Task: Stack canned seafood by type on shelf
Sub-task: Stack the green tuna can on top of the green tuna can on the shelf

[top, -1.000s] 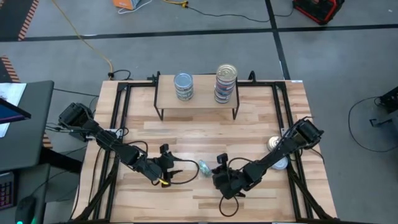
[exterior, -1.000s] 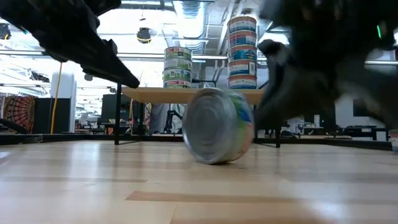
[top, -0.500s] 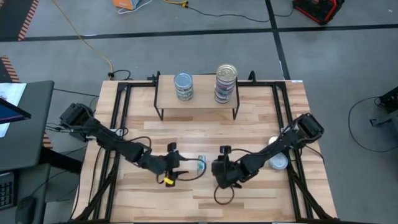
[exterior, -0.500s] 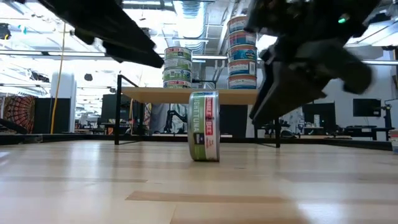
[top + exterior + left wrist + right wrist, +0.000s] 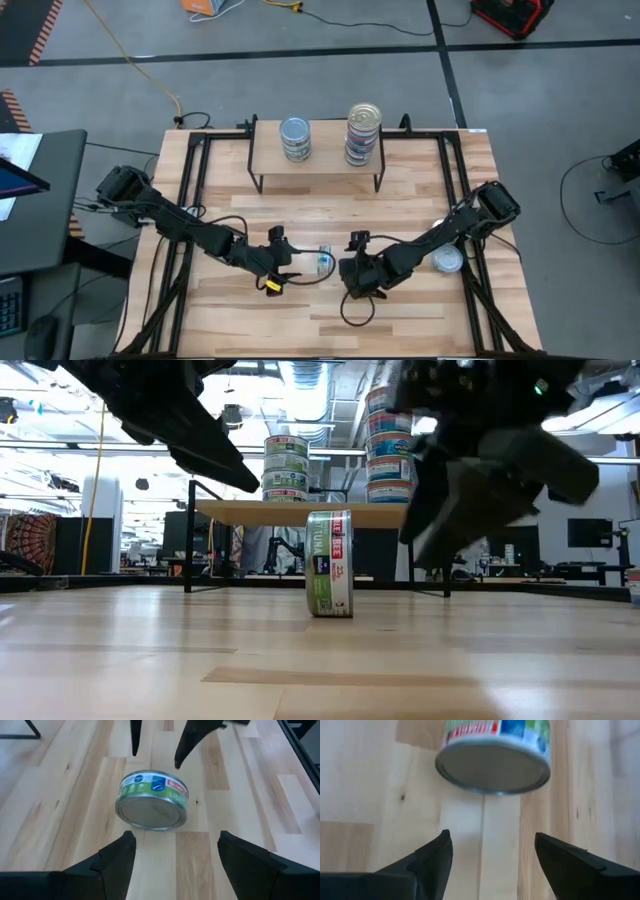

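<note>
From above, a tin [image 5: 323, 262] stands on edge, in front of the shelf [image 5: 318, 150], between the left gripper [image 5: 290, 273] and right gripper [image 5: 349, 270]. Low down, it balances upright. Both wrist views show spread, empty fingers facing it. Pickup seems pending: one gripper must close across it.

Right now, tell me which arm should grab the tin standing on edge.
Right, marginally. Its open gripper is lower and slightly closer to the tin; the left gripper, also open, is higher up.
</note>
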Controlling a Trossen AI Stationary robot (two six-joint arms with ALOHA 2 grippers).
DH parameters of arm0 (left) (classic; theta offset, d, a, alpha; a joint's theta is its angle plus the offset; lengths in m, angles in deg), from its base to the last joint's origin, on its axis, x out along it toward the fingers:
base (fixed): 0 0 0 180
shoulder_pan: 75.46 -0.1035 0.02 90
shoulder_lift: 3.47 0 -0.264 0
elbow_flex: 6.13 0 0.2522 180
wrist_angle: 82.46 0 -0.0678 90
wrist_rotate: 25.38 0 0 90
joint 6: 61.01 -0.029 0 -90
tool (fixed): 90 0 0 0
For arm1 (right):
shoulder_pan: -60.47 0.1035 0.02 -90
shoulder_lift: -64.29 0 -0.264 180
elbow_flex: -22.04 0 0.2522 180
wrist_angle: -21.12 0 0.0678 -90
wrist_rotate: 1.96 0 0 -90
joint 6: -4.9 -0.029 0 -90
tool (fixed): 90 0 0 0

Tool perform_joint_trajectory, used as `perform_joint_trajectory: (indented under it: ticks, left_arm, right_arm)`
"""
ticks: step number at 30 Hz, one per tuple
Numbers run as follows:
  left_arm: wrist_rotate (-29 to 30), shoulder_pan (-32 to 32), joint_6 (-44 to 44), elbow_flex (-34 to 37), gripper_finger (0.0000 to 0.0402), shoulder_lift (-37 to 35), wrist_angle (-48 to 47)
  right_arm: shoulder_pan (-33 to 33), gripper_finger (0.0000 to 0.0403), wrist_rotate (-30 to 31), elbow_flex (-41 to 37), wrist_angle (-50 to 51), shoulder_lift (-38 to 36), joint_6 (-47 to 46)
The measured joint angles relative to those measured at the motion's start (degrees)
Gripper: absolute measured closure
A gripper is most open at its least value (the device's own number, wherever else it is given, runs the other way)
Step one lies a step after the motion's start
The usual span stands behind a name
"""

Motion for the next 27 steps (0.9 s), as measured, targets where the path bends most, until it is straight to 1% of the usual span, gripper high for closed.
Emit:
perform_joint_trajectory:
  ticks: [1, 4, 6, 8, 13, 17, 19, 21, 24, 27]
  left_arm:
    - [0.1, 0.3, 0.3, 0.0, 0.0134, 0.0, -0.2]
    - [2.3, 1.7, 0.7, 0.0, 0.0136, 0.0, -0.7]
    - [4.6, 3.1, 1.1, 0.3, 0.0136, 0.0, -0.4]
    - [8.2, 4.9, 2.4, 0.9, 0.0137, 0.0, -0.6]
    - [13.4, 9.5, 8.5, 4.7, 0.0137, 0.0, 4.8]
    - [14.9, 11.1, 17.8, 6.7, 0.0137, 0.0, 8.5]
    - [15.2, 11.1, 20.8, 7.3, 0.0137, 0.0, 9.1]
    - [15.7, 11.0, 21.0, 7.4, 0.0137, 0.0, 9.2]
    - [17.7, 10.4, 17.6, 7.3, 0.0137, -0.5, 8.9]
    - [19.3, 10.1, 14.8, 6.5, 0.0137, -2.4, 8.3]
  right_arm:
    - [-0.8, 0.0086, -1.3, 1.2, 0.7, 0.0, 1.4]
    - [-3.7, 0.0086, -7.9, 4.5, 1.5, -0.1, 6.8]
    - [-5.4, 0.0086, -11.6, 6.2, 2.5, -0.1, 10.9]
    - [-6.6, 0.0086, -14.5, 8.2, 4.9, -0.1, 14.4]
    - [-7.7, 0.0085, -20.6, 12.6, 6.2, -0.1, 21.6]
    - [-8.1, 0.0085, -22.1, 15.1, 6.5, -0.1, 25.2]
    - [-8.1, 0.0085, -22.2, 15.6, 6.5, -0.1, 27.9]
    - [-8.1, 0.0085, -22.2, 15.6, 6.6, -0.1, 31.2]
    - [-8.5, 0.0085, -22.5, 15.7, 6.6, -0.1, 34.4]
    - [-9.2, 0.0085, -25.3, 15.7, 6.8, -0.1, 37.2]
